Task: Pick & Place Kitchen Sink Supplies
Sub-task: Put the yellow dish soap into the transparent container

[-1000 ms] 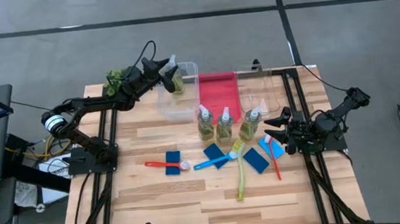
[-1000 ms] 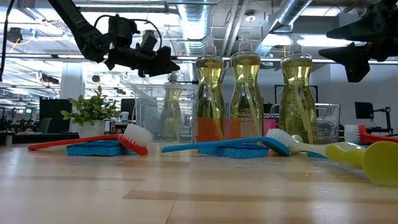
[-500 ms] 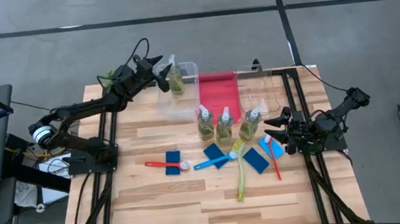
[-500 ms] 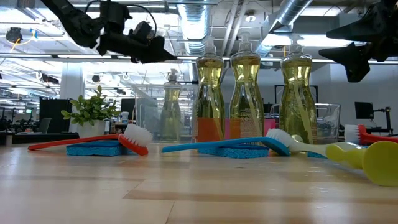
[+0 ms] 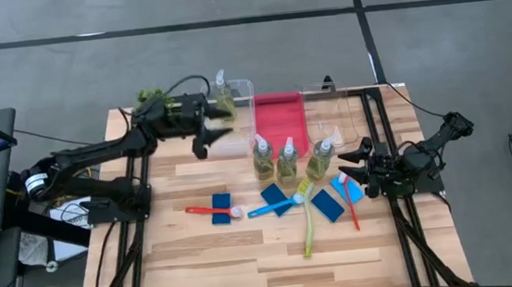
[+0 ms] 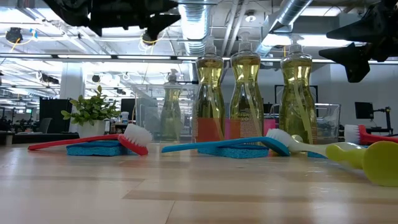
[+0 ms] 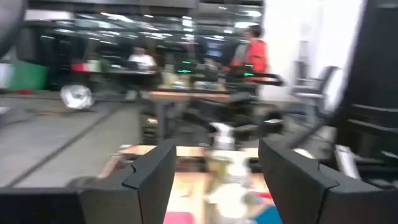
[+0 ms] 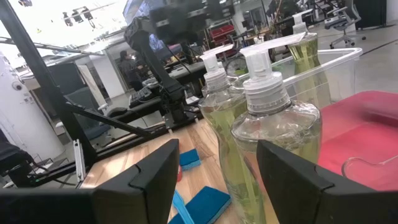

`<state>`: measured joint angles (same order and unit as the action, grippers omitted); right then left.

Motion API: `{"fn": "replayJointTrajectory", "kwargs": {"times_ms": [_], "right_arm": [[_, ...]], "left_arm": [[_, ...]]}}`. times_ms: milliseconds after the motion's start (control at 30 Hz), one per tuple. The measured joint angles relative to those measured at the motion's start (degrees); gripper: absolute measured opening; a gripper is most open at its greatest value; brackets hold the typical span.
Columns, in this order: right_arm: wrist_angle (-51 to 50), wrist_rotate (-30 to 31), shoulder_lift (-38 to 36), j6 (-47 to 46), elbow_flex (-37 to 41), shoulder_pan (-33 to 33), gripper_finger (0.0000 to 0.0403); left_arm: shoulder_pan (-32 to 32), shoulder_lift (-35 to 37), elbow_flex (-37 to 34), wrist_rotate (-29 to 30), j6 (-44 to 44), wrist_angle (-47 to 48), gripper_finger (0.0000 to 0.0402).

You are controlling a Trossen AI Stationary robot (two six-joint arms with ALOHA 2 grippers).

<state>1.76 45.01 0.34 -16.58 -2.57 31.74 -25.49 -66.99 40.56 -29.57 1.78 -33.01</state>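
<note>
- One small clear pump bottle of yellow-green soap (image 5: 224, 101) stands upright inside the clear plastic tub (image 5: 240, 137), at the tub's far side; it looks placed, and nothing holds it
- Three more clear pump bottles of yellow-green soap (image 5: 287, 160) stand in a tight row just in front of the tub's right end and the flat red tray (image 5: 279, 120); they nearly touch, so a hand closing on one could knock its neighbour over
- Flat blue rectangular sponges (image 5: 328, 205) and slim long-handled brushes, a red one (image 5: 210, 209), a blue one (image 5: 273, 203) and a yellow-green one (image 5: 307, 223), lie crossed on the wooden surface (image 5: 201, 260) in front of that row, well apart from the tub; the blue brush rests over a sponge, so lifting either may drag the other along
- The left hand (image 5: 206, 129) hangs above the tub's near-left corner, fingers partly open and holding nothing; a low sweep toward the row could, I judge, clip the tub wall or tip the placed bottle
- The right hand (image 5: 354, 158) waits just right of the bottle row, well right of the tub, fingers parted and empty; its tips sit close to the rightmost bottle, so a careless advance could push it over
- The small leafy green plant (image 5: 149, 99) left of the tub sits close under the left arm and could be brushed
</note>
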Motion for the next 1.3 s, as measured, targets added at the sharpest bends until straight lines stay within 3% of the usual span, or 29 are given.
{"fn": "replayJointTrajectory", "kwargs": {"times_ms": [467,767,1300], "right_arm": [[-0.04,0.00,0.02,0.02,0.00,0.01,0.0209],[-0.02,-0.04,0.00,0.02,0.00,0.01,0.0209],[-0.02,-0.04,0.01,0.02,0.00,-0.01,0.0209]], "left_arm": [[8.62,-8.58,-0.02,4.49,-1.49,1.36,0.0221],[9.46,-13.22,-0.04,6.02,-1.39,1.27,0.0223],[10.16,-13.37,-0.04,6.00,-1.50,0.83,0.0220]]}}
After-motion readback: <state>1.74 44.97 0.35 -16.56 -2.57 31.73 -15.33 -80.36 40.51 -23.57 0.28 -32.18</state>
